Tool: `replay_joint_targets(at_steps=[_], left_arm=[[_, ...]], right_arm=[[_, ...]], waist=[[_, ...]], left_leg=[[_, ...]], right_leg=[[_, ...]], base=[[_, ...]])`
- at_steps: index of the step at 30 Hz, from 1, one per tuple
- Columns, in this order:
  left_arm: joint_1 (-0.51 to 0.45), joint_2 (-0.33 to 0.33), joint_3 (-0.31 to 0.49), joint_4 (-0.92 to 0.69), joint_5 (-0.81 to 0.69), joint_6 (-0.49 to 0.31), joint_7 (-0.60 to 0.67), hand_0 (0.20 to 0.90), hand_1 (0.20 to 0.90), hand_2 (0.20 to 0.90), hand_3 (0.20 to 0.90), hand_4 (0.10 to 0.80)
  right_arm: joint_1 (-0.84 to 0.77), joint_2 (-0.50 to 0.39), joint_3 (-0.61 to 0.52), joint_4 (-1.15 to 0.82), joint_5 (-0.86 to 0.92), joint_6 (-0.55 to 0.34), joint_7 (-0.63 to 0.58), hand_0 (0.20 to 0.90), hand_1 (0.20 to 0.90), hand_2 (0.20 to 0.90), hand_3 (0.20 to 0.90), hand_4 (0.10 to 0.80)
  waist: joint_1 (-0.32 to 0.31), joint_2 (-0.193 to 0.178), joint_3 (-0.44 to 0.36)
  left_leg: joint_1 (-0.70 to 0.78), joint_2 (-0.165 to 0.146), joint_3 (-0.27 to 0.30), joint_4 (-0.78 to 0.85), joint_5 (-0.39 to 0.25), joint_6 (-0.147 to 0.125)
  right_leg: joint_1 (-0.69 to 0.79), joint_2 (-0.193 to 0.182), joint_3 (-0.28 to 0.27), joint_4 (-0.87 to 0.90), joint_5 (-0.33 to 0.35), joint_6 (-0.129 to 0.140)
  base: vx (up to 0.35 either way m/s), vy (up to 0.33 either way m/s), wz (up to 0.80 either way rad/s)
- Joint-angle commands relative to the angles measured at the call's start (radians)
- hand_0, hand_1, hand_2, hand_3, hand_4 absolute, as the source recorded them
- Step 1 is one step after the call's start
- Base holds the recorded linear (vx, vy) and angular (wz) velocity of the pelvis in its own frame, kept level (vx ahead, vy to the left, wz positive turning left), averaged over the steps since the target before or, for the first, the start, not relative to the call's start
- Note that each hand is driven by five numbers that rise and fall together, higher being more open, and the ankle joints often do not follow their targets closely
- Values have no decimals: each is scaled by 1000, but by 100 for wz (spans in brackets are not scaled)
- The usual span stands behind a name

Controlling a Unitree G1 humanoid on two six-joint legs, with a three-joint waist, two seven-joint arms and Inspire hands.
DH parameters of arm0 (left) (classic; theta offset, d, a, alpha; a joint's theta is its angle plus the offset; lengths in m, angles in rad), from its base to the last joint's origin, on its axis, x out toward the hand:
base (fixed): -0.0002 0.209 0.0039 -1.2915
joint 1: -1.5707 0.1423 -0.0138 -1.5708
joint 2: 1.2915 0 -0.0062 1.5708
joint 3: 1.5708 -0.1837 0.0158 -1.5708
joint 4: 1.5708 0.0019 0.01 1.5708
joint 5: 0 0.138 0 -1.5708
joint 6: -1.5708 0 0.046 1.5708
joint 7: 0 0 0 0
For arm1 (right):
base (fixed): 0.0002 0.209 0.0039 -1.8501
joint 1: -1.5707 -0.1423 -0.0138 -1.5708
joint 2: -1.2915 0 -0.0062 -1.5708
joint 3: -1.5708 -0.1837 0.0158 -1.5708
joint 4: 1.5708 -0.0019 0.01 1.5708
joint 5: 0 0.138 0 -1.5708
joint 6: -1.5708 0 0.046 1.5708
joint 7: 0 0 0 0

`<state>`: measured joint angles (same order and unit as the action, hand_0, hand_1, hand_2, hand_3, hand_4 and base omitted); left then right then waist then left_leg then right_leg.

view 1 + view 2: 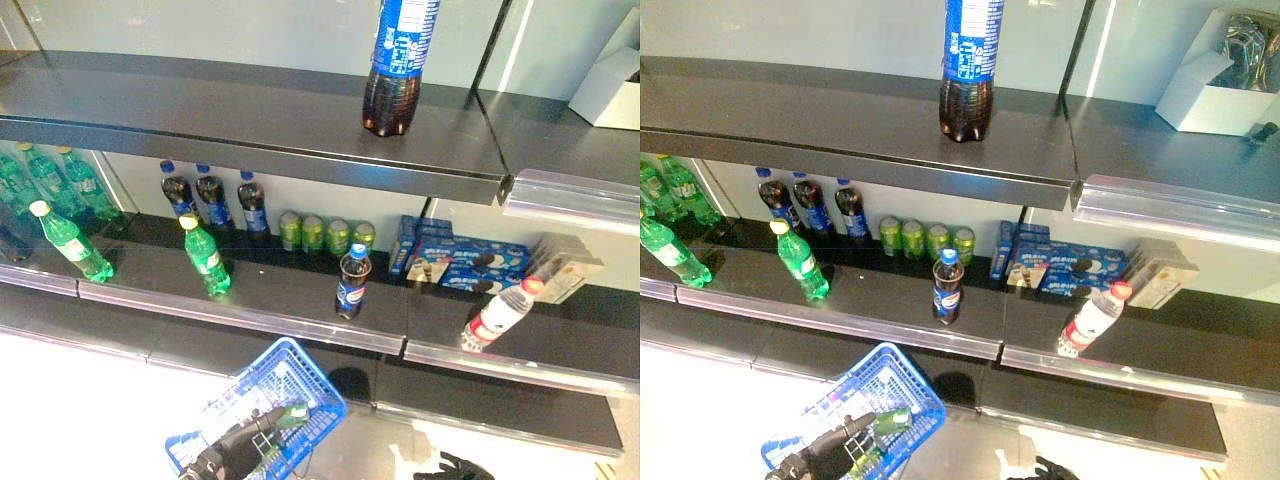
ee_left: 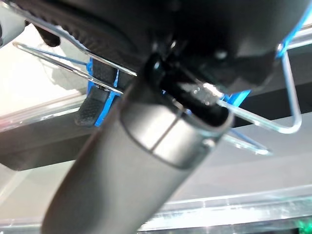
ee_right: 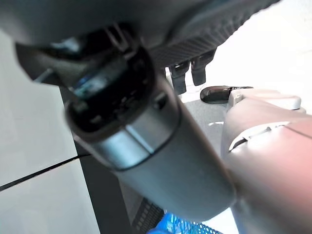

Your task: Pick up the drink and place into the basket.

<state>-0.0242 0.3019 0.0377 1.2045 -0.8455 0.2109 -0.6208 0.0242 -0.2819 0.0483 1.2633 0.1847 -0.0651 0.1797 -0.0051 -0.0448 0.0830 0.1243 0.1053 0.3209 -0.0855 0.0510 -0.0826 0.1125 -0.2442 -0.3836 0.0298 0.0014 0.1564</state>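
Observation:
The blue basket [image 1: 285,385] hangs low in front at the left. My left hand [image 1: 232,455] is shut on its thin wire handles [image 2: 287,97]. A green drink [image 1: 293,412] lies inside the basket. A small cola bottle [image 1: 352,282] stands alone at the front of the middle shelf [image 1: 280,300]. My right hand [image 1: 455,467] hangs low at the right, below the shelves, open and empty, well clear of the drinks.
A large cola bottle [image 1: 400,60] stands on the top shelf. The middle shelf holds green bottles [image 1: 205,258] at the left, cola bottles [image 1: 212,198] and green cans [image 1: 325,235] at the back, blue biscuit boxes [image 1: 460,262] and a tilted water bottle [image 1: 497,317].

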Motion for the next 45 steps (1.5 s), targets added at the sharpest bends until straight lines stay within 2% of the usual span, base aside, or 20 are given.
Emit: replay_joint_targets(at_steps=[1, 6, 9, 12, 15, 20, 21, 22, 25, 29, 32, 34, 37, 38, 40, 45], left_arm=[[-33, 12, 1, -15, 5, 11, -154, 300, 300, 300, 200, 100], [-15, 9, -10, -24, 34, 0, -177, 300, 300, 300, 200, 100], [-93, 11, -64, -65, -38, -3, -172, 300, 300, 300, 200, 100], [-157, 13, -96, -96, -85, -7, -151, 300, 300, 300, 200, 100], [-198, 11, -116, -122, -114, -16, -133, 300, 300, 300, 200, 100], [-234, 28, -151, -164, -178, -11, -123, 300, 300, 300, 200, 100], [-249, 34, -163, -168, -191, -16, -123, 300, 300, 300, 200, 100], [-259, 34, -170, -167, -196, -22, -124, 300, 300, 300, 200, 100], [-282, 33, -197, -179, -224, -34, -108, 300, 300, 300, 200, 100], [-280, 41, -213, -209, -256, -45, -83, 300, 300, 300, 200, 100], [-268, 46, -213, -221, -263, -49, -75, 300, 300, 300, 200, 100], [-254, 62, -210, -243, -278, -49, -62, 300, 300, 300, 200, 100], [-243, 69, -211, -262, -291, -56, -50, 300, 300, 300, 200, 100], [-230, 71, -208, -280, -293, -60, -45, 300, 300, 300, 200, 100], [-225, 73, -208, -290, -299, -62, -39, 300, 300, 300, 200, 100], [-214, 83, -211, -320, -306, -65, -28, 300, 300, 300, 200, 100]], right_arm=[[-42, -30, -7, 24, -52, 7, -6, 900, 900, 900, 900, 800], [-27, -50, -16, 45, -81, -1, -24, 900, 900, 900, 900, 800], [-101, -70, 21, 33, -18, -6, -49, 900, 900, 900, 900, 800], [-170, -71, 39, 30, 34, -17, -71, 900, 900, 900, 900, 800], [-212, -75, 40, 6, 70, -40, -87, 900, 900, 900, 900, 800], [-246, -102, 64, -41, 125, -112, -85, 900, 900, 900, 900, 800], [-264, -111, 70, -54, 148, -147, -79, 900, 900, 900, 900, 800], [-274, -114, 76, -60, 170, -168, -72, 900, 900, 900, 900, 800], [-306, -120, 95, -112, 204, -238, -68, 900, 900, 900, 900, 800], [-331, -124, 127, -265, 223, -275, -79, 900, 900, 900, 900, 800], [-325, -122, 138, -342, 220, -281, -86, 900, 900, 900, 900, 800], [-312, -123, 162, -468, 197, -287, -98, 900, 900, 900, 900, 800], [-305, -136, 195, -597, 126, -290, -132, 900, 900, 900, 900, 800], [-293, -150, 221, -688, 50, -286, -160, 900, 900, 900, 900, 800], [-288, -158, 234, -734, 16, -281, -171, 900, 900, 900, 900, 800], [-301, -216, 290, -898, -94, -275, -135, 900, 900, 900, 900, 800]], waist=[[15, 20, 13], [22, 12, 26], [25, 14, 79], [28, 11, 131], [28, 10, 190], [23, 6, 251], [23, 4, 261], [25, 6, 264], [26, 5, 274], [27, -1, 283], [26, -5, 284], [22, -14, 287], [19, -20, 293], [17, -23, 297], [15, -25, 298], [15, -30, 309]], left_leg=[[34, 4, 27, -2, -39, 30], [-18, 18, 36, -2, -11, 2], [-107, 30, 35, -2, 22, -7], [-172, 27, 25, -2, 38, -5], [-243, 14, -7, 39, 38, 3], [-380, 40, -49, 246, -13, 2], [-421, 49, -58, 301, -31, 2], [-433, 58, -73, 333, -62, -9], [-492, 72, -84, 420, -100, -3], [-518, 80, -102, 448, -118, 4], [-517, 81, -104, 446, -119, 7], [-513, 86, -105, 443, -121, 9], [-510, 91, -105, 442, -121, 10], [-504, 92, -106, 436, -119, 10], [-500, 92, -106, 430, -116, 10], [-490, 94, -106, 417, -108, 9]], right_leg=[[-13, 17, 3, 19, 47, 11], [-29, 59, -18, -62, 78, 2], [-123, 76, -3, -58, 92, -11], [-194, 78, 8, -52, 106, -14], [-269, 72, 35, -10, 97, -21], [-365, 50, 70, 111, 59, -43], [-394, 36, 77, 152, 47, -44], [-403, 28, 85, 186, 18, -34], [-462, -5, 94, 274, -9, -30], [-507, -25, 107, 334, -22, -21], [-515, -27, 110, 343, -22, -17], [-519, -29, 115, 349, -22, -10], [-517, -28, 115, 352, -22, -8], [-511, -28, 114, 348, -22, -7], [-507, -27, 113, 344, -21, -5], [-496, -29, 107, 335, -20, -1]], base=[[67, -33, 2], [60, -46, 3], [-303, -65, -1], [-333, -42, 7], [-274, -37, 8], [-214, -33, 3], [-143, -42, 3], [-145, -37, 6], [-128, -13, 9], [-107, -12, 15], [-53, -11, 10], [-80, -34, 5], [-55, -25, 2], [0, 0, 0], [0, 0, 0], [-12, -10, 0]])
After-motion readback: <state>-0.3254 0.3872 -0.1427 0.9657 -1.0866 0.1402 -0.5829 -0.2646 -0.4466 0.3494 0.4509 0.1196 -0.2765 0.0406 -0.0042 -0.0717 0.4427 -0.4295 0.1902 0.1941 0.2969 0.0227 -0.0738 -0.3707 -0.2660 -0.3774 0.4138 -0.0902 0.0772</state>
